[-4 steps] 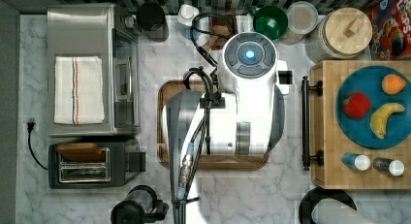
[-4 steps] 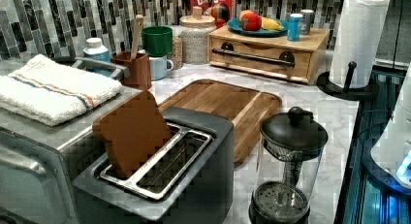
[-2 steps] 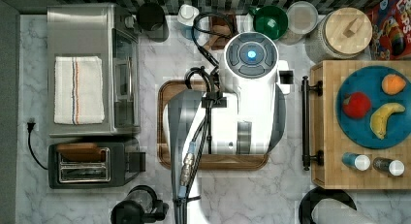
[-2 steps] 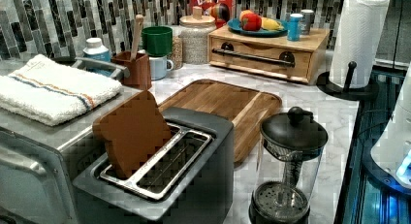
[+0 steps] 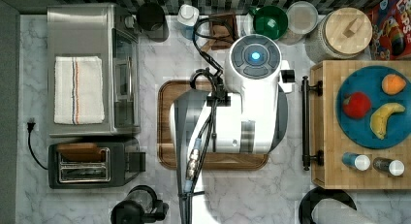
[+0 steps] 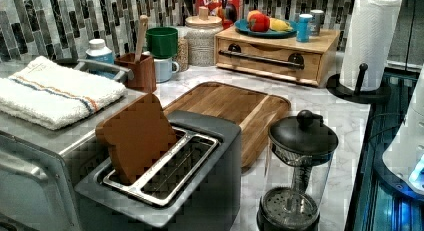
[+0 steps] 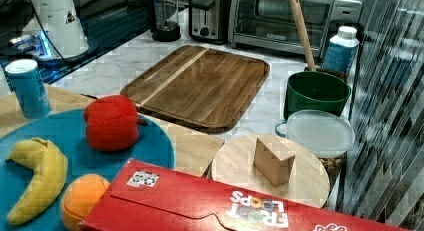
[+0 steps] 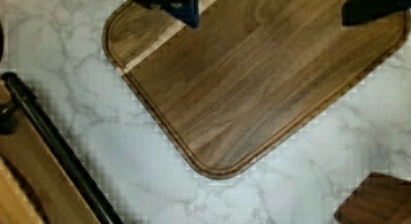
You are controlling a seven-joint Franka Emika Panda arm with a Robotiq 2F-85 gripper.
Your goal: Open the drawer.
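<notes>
Barely begun: drawer shut, black bar handle untouched; gripper spread wide, empty, above walnut cutting board; reach and pull remaining

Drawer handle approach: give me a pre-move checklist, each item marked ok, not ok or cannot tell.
1. drawer shut, front flush with its box in the left view: ok.
2. black bar handle free of anything on or against it: ok.
3. gripper open, two fingers spread wide in the wrist view: ok.
4. Gripper at the handle: not ok; it hangs over the wooden tray, with bare marble countertop between tray and handle.
5. Fingers lined up to straddle the bar: cannot tell.
6. Load on top of the unit, the blue plate of fruit and two shakers, set back from the front edge: ok.
</notes>
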